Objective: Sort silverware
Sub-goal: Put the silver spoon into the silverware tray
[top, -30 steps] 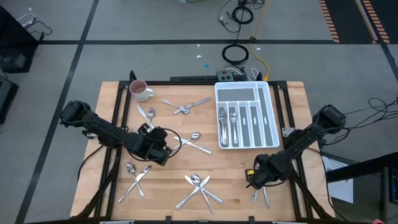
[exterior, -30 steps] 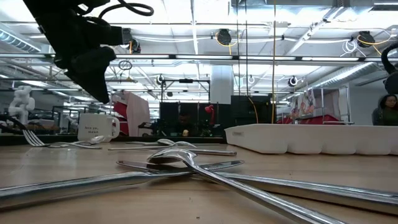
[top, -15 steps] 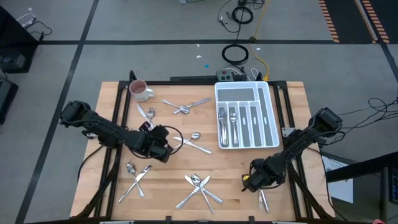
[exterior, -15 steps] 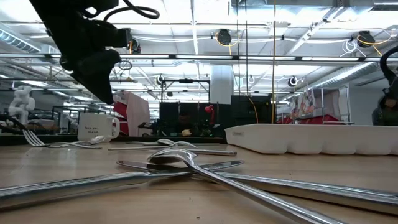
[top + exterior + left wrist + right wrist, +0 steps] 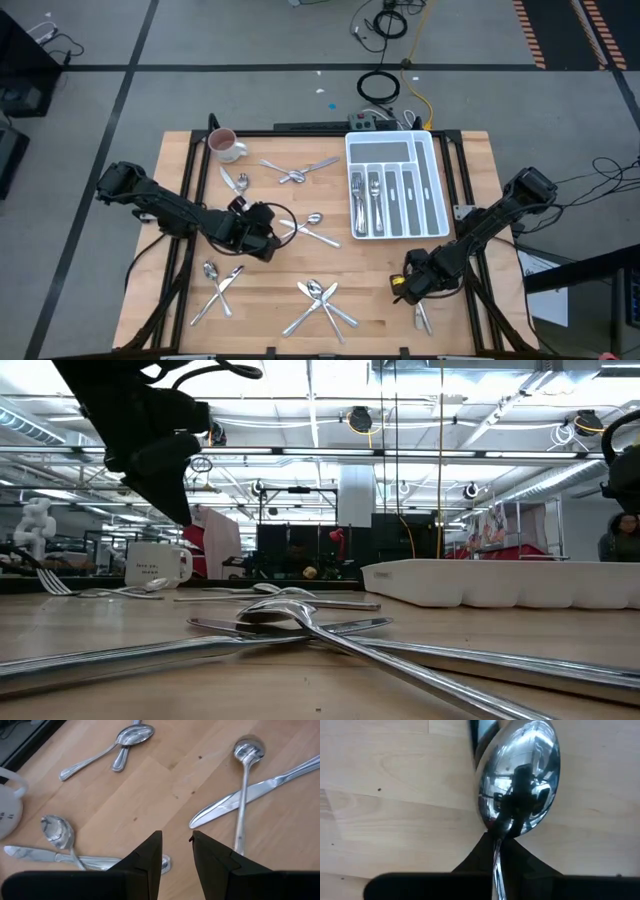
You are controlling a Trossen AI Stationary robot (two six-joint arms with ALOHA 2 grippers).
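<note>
right end effector [image 5: 497,837] grips spoon [image 5: 520,775] near table's [image 5: 370,280] front edge

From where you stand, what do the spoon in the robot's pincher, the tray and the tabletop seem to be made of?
Spoon: polished metal, probably steel; its bowl mirrors the room. The right tool is shut on its neck.
Tray: likely plastic; plain matte white, with moulded dividers and rounded corners.
Tabletop: light wood, like butcher block; grain and plank seams show.

Bright overhead lighting, glare on spoon [image 5: 520,775]
</note>
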